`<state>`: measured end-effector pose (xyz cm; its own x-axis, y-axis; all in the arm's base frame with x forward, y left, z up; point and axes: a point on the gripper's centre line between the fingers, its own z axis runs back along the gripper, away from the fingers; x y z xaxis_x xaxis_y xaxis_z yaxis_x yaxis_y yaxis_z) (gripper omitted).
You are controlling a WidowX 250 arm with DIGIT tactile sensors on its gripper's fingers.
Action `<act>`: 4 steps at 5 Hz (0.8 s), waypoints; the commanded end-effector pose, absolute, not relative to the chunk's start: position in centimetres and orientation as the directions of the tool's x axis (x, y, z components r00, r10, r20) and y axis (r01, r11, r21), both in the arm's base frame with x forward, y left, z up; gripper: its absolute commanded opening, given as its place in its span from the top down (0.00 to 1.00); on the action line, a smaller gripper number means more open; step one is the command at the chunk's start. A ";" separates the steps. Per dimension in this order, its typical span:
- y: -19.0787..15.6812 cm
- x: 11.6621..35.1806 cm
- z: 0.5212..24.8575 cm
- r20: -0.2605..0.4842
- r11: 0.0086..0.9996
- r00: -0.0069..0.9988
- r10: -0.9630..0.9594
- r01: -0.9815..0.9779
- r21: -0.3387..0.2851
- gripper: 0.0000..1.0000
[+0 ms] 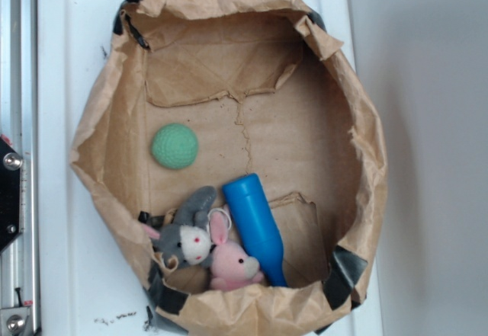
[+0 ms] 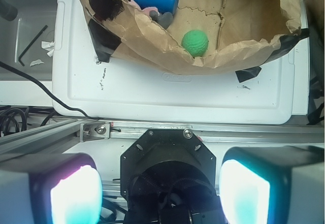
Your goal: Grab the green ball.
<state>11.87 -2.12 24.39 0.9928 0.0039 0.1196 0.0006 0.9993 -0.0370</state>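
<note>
White tray (image 1: 61,84) under paper bag (image 1: 366,145); green ball (image 1: 174,146) inside; claw (image 2: 160,193) spread wide, empty

Ball: green ball (image 1: 174,146) (image 2: 195,42), small, round, knitted bumpy skin.
Place: alone on the brown paper floor, near the paper wall.

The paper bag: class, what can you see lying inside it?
Inside the paper bag lie the green ball, a blue bottle, a grey plush bunny and a pink plush bunny. The bottle's mouth is hidden.
</note>
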 end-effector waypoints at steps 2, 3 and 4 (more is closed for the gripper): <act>-2.2 16.2 24.8 0.121 0.994 0.990 0.077 -0.067 -0.081 0.00; -1.6 19.7 24.6 0.163 0.968 0.963 0.213 -0.185 -0.170 0.00; 0.7 22.2 23.2 0.226 0.892 0.867 0.444 -0.405 -0.199 0.00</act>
<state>22.16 -0.16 22.48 0.8796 0.4311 0.2013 -0.3969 0.8981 -0.1892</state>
